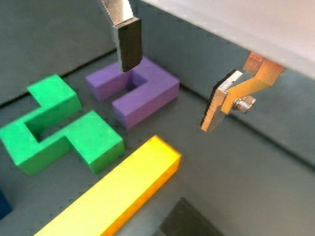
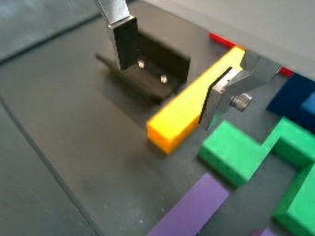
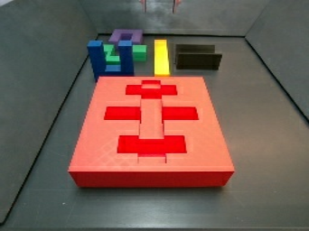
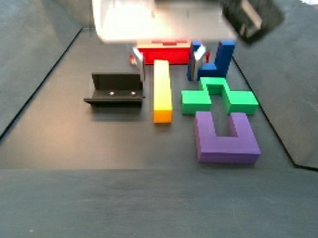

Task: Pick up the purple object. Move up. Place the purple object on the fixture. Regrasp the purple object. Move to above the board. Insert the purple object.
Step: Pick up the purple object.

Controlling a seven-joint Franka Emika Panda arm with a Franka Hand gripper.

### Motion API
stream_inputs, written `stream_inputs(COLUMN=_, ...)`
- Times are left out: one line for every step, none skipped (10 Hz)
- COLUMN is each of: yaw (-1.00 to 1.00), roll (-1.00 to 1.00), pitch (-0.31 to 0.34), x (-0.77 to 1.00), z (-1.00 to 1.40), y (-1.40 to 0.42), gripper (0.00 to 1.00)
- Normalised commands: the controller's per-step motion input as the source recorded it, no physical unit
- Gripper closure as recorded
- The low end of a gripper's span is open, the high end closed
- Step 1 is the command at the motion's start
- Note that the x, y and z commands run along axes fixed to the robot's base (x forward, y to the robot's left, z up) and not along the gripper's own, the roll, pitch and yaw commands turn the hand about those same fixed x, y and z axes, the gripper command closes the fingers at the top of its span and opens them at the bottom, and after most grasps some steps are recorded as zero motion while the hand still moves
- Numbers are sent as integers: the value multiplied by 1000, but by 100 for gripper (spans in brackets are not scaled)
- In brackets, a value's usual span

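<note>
You are at the pick-up step: the gripper (image 1: 179, 78) hangs with jaws spread and empty, not yet above the purple object (image 1: 133, 88), so move over it, lower and close.

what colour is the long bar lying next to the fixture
Yellow. The long bar beside the fixture shows best in a side view.

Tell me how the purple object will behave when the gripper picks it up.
The purple object looks rigid, so it probably won't flex. It lies flat with flat faces, so it is unlikely to roll. The gripper hangs open, not yet above it; its smooth sides might slip.
</note>
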Motion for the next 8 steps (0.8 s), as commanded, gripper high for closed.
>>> stream_inputs(yaw=-229, roll=-40, pitch=-83, x=-611, z=-551, y=80, gripper=0)
stream_inputs(yaw=-294, roll=-103, pitch=-141, x=-851, z=-431, y=243, gripper=0)
stream_inputs(yaw=-140, roll=-140, pitch=-180, x=-626, z=-389, y=323, gripper=0)
stream_inputs(yaw=0, roll=-131, pitch=-160, x=-266, z=-397, y=446, gripper=0)
stream_inputs(yaw=43, roll=-147, pitch=-136, x=0, z=-369, y=291, gripper=0)
stream_inputs(yaw=111, roll=-109, pitch=-126, x=0, z=-377, y=154, gripper=0)
stream_inputs(yaw=94, roll=-117, pitch=-99, x=37, z=-260, y=0, gripper=0)
stream_inputs(yaw=0, roll=-34, pitch=-24, x=0, z=-226, y=0, gripper=0)
